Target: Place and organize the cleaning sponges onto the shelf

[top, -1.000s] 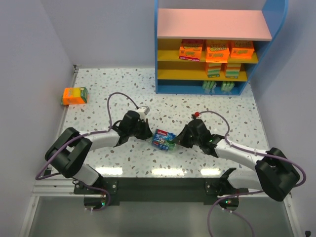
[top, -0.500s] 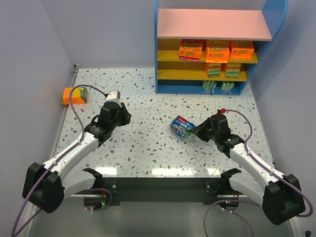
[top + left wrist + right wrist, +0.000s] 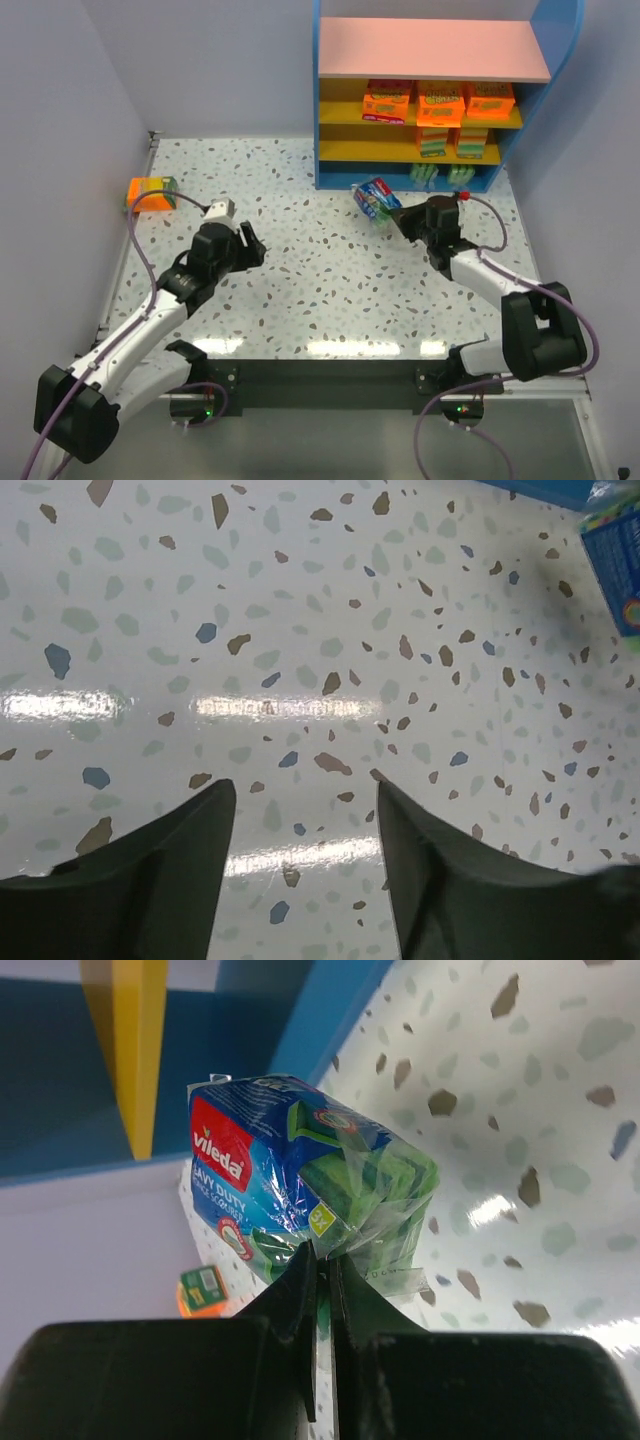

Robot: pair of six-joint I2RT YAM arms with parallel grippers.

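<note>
R gripper [image 3: 322, 1260] pinches blue pack [image 3: 290, 1170] (near shelf [image 3: 430, 48]).

Speckled table [image 3: 330, 290], orange pack [image 3: 151, 193], blue shelf [image 3: 430, 48]

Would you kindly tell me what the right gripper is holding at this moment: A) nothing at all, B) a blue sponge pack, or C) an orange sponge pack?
B: the right gripper is pinched shut on the clear wrapper of the blue sponge pack, close to the shelf.

Orange packs [image 3: 441, 102] crowd the shelf [image 3: 430, 48] tiers; the table's [image 3: 320, 290] middle lies bare.
</note>
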